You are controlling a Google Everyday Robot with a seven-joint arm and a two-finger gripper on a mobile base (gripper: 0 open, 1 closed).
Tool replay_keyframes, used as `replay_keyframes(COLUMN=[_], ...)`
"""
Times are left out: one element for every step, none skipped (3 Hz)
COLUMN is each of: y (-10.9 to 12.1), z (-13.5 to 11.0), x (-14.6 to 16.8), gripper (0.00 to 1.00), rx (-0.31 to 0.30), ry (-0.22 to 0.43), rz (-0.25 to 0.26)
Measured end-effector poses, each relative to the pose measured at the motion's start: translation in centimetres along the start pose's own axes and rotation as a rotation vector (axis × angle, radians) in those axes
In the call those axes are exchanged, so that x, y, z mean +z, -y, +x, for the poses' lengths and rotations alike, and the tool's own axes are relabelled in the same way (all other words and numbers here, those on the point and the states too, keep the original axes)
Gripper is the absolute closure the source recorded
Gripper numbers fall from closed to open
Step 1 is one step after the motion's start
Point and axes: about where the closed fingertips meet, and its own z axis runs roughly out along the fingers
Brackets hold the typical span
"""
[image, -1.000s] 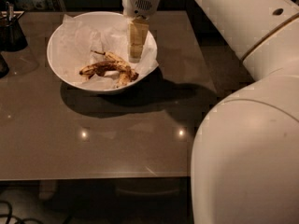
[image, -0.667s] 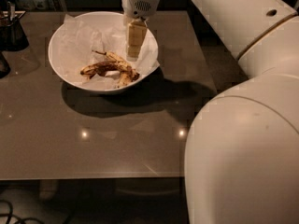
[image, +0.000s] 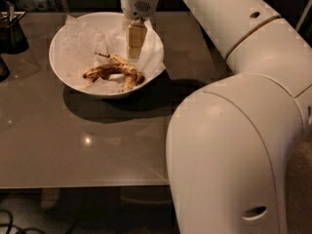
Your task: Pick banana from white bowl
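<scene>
The counter (image: 97, 155) is a smooth, glossy grey-brown slab with small glints of lamp light on it. The room past its far edge is dark, and little there can be made out. The white bowl (image: 66, 77) stands close to the far edge, left of the middle, and casts a broad shadow towards the near edge. It is lined with crumpled white paper (image: 80, 35).

The banana (image: 105, 71) lies on that paper in the bowl's near half, dark brown and curved. A yellower banana (image: 119, 61) with a thin dark stem crosses it, and the two are touching.

The gripper (image: 135, 55) hangs straight down into the bowl's far right part, just above the paper and apart from both fruits, holding nothing. It reads as one pale block, so whether it is open or closed cannot be told.

The robot arm (image: 229, 145) hides the counter's near right corner. Dark containers (image: 12, 33) sit at the far left corner, partly cut off. Below the near edge lie cables (image: 9, 223), barely visible.
</scene>
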Motion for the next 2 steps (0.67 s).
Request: replay_keyframes(y=[0.56, 0.74], z=[-0.54, -1.11], x=[0.85, 1.79], gripper=[0.24, 0.25], rx=[-0.027, -0.033], ry=[0.018, 0.059], rz=[-0.015, -0.029])
